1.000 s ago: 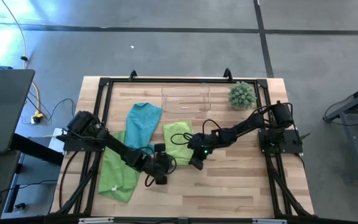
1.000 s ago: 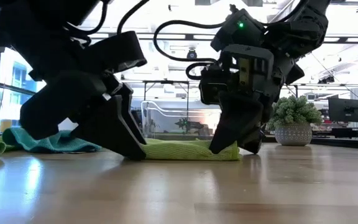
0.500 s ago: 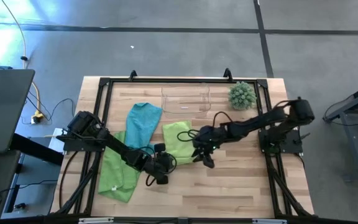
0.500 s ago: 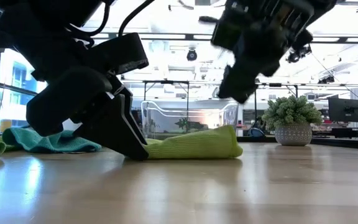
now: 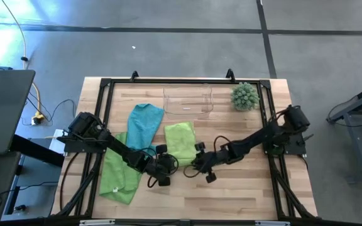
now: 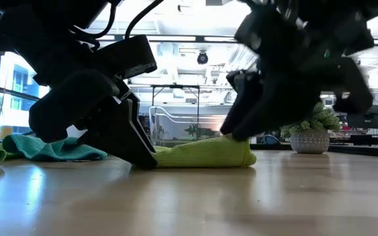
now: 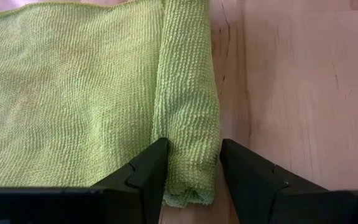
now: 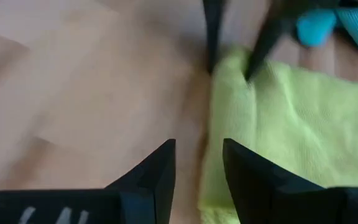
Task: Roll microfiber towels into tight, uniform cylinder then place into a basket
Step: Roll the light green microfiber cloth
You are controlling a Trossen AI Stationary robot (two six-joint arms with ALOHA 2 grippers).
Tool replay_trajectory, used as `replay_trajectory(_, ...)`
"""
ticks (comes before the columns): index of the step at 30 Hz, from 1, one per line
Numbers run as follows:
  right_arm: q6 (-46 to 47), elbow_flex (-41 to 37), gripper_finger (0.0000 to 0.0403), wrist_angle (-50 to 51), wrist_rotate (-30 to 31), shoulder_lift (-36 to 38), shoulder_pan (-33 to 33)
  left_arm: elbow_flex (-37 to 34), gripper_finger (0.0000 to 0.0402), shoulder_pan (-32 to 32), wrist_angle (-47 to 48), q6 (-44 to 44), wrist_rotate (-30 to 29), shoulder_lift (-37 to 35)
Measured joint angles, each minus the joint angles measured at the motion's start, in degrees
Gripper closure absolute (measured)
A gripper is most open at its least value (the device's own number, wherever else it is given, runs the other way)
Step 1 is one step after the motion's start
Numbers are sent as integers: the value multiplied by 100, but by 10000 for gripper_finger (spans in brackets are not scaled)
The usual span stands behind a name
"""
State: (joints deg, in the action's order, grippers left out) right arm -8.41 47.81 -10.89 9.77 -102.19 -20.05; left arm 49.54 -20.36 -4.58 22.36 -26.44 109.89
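A lime green towel [image 5: 180,139] lies flat in the table's middle, and its near edge is rolled into a roll [image 6: 205,154]. My left gripper [image 5: 166,163] is part open around the roll's left end. My right gripper [image 5: 197,164] is open, low at the roll's right end [image 8: 229,186]; I cannot tell whether it touches. A teal towel [image 5: 144,122] lies to the far left of it. A second lime towel [image 5: 115,172] lies under my left arm. The clear basket [image 5: 188,100] stands at the far edge. My left gripper has the left end of the roll [image 7: 188,134] between its two fingers [image 7: 146,169], one on each side. The fingers come in low from the table's left and lie along the roll. The roll rests on the table.
A spiky green plant ball in a pot [image 5: 244,96] stands at the far right, beside the basket. Bare wood lies toward the near edge and on the right [image 5: 244,188]. A black frame rims the table.
My right gripper has let go of the towel's right end, risen clear, then come down again, tipped more level, a little toward the near edge at the roll's right end. The roll's right end has puffed up thicker.
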Motion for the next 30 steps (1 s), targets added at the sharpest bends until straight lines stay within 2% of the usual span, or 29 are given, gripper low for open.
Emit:
replay_trajectory(7, 280, 2, 247, 10, 372, -212, 191, -2, 257, 0, 2, 1, 7, 0)
replay_trajectory(12, 380, 2, 225, 45, 221, -353, 339, -4, 257, 0, 2, 6, 7, 0)
replay_trajectory(16, 701, 21, 227, 34, -105, -458, 412, 18, 257, -5, 11, 6, -76, -32)
replay_trajectory(19, 688, 27, 236, 123, -7, -471, 405, 49, 257, -7, 49, -52, -139, -100)
replay_trajectory(25, 762, 4, 241, 979, 198, -20, 404, 74, 257, -5, 74, -131, -95, -73)
replay_trajectory(30, 1189, 2, 242, 1693, 221, 563, 360, 81, 257, 4, 120, -88, -80, -70)
